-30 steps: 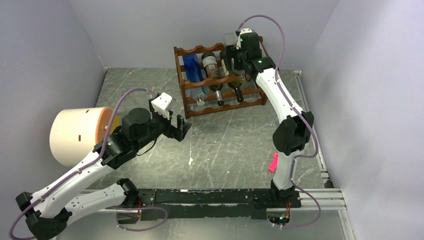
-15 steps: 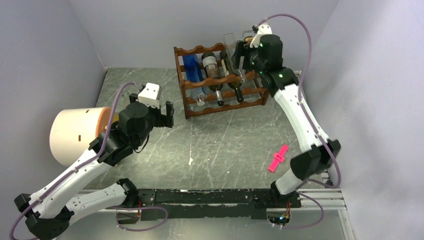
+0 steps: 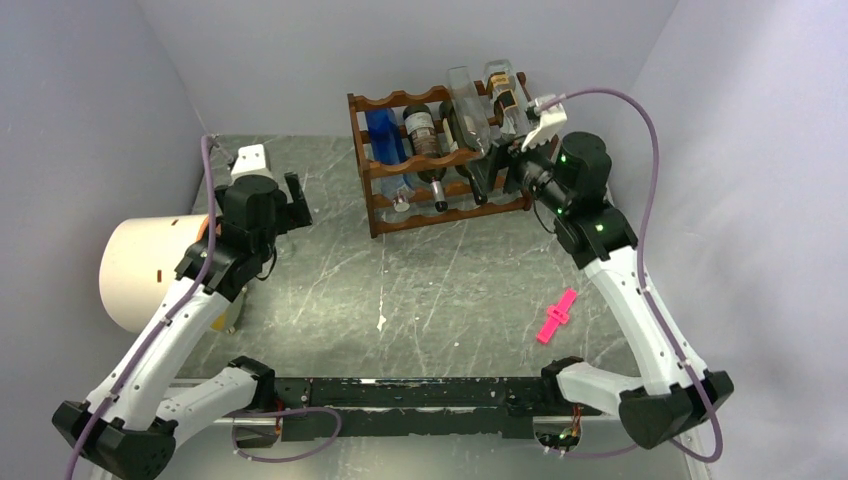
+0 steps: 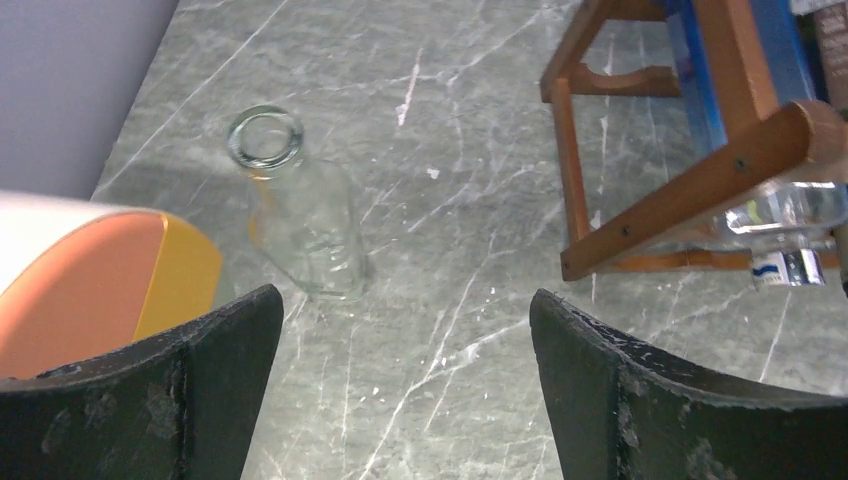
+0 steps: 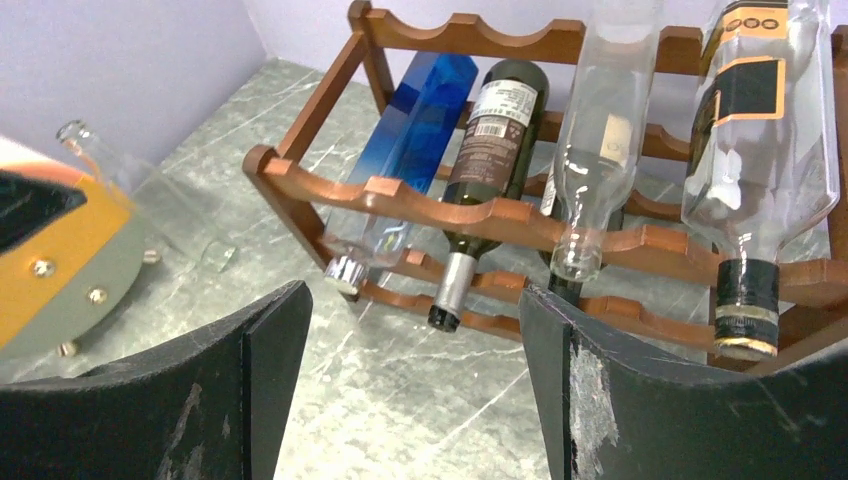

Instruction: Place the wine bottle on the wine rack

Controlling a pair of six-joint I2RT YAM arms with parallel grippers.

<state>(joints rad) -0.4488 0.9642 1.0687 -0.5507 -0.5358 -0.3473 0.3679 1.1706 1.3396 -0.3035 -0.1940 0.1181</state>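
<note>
- Top view: the reddish-brown, scallop-railed wine rack stands far on the counter, loaded with bottles; the right claw hovers beside its right end.
- Left wrist adds a clear wine bottle, unseen from above, upright just beyond the wide, empty left claw, left of the rack.
- Right wrist: claw wide, empty, facing the rack.

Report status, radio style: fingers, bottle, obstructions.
Both open, empty: left fingers, right fingers. Several bottles in wine rack; clear bottle on table below left fingers. Nothing blocking.
</note>
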